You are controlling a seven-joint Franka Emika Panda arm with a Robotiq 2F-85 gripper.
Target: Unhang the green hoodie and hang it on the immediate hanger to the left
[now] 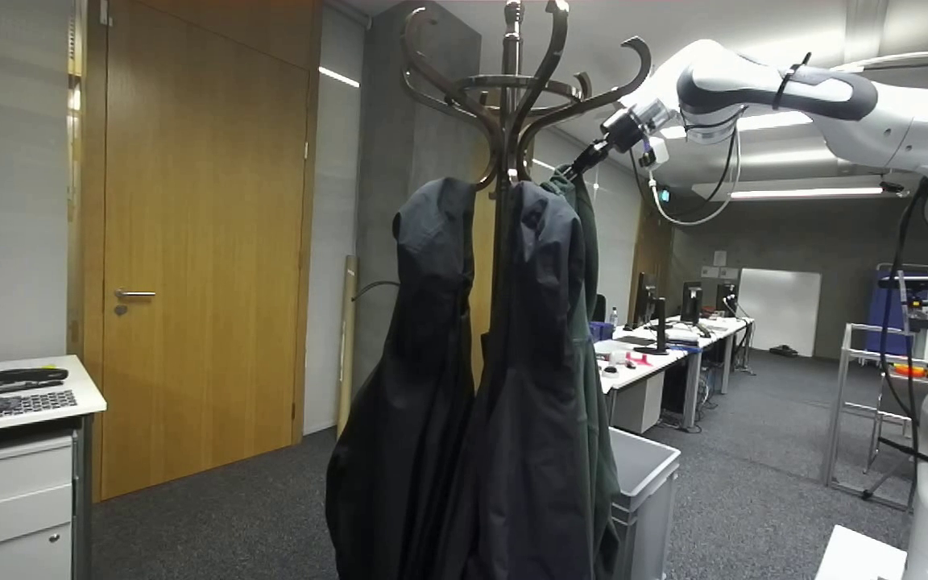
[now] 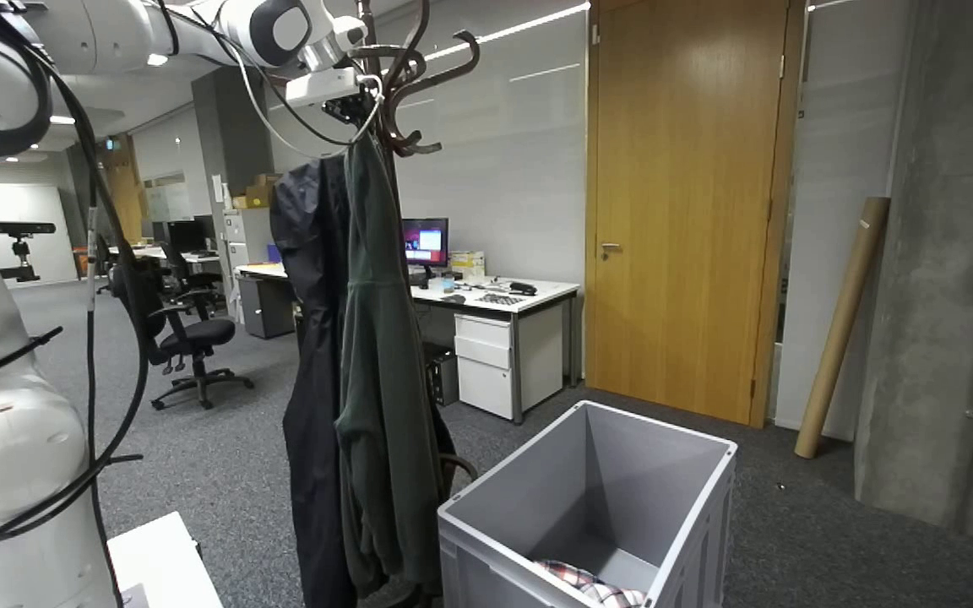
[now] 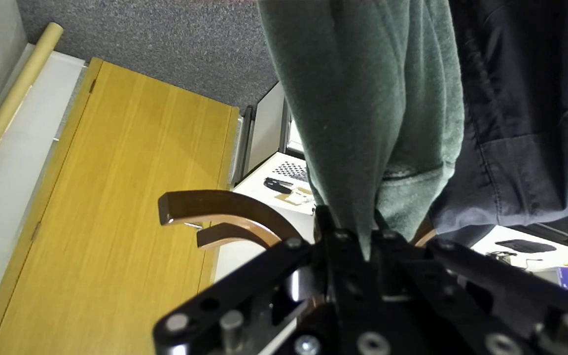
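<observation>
Fingers [image 3: 341,249] pinching the bunched top of the green hoodie [image 2: 381,338], I have it beside the navy coat [image 2: 309,338] at the coat stand [image 1: 503,157]. I judge it soft, limp, fairly heavy, so best gripped high, at this gather.

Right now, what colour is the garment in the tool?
Plain dark green, slightly greyish. The hoodie shows best in the wrist view.

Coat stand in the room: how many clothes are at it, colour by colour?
Black or dark navy coats, exact shade unclear: 2
Green hoodie, pinched in the gripper: 1
Total: 3
</observation>
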